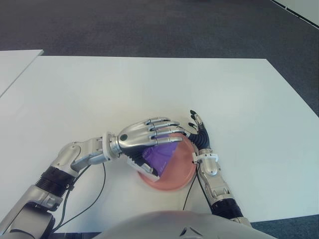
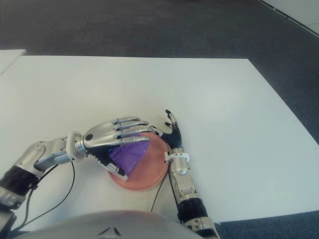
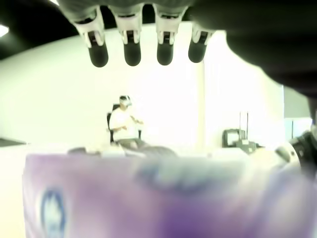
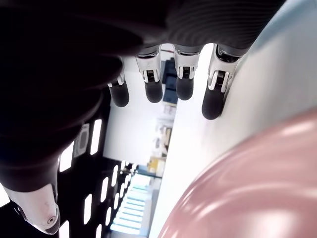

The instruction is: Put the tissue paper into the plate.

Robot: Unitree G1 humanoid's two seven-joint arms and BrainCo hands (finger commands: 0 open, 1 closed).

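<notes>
Your left hand is open over the tissue pack on the plate on a white counter.

Your left hand [image 1: 149, 133] reaches in from 8 o'clock, fingers extended flat over the purple tissue paper [image 1: 162, 155], thumb beneath, the paper lying on the pink plate [image 1: 180, 174]. At the plate's 3 o'clock edge your right hand [image 1: 196, 130] stands fingers spread. Beyond the counter [image 1: 149, 84], dark carpet [image 1: 149, 25]; a seated person [image 3: 124, 124] shows far off.

White desk [image 1: 149, 84], matte, bare across its far part. Second white desk [image 1: 17, 62] at far left, split from the first by a narrow gap. Dark grey carpet [image 1: 149, 25] beyond both. Pale strip [image 1: 299, 10] at far right corner. Left wrist view: bright white wall [image 3: 59, 99], seated person [image 3: 124, 124] in white, dark equipment [image 3: 233, 136] nearby. Right wrist view: rows of ceiling lights [image 4: 99, 198].
</notes>
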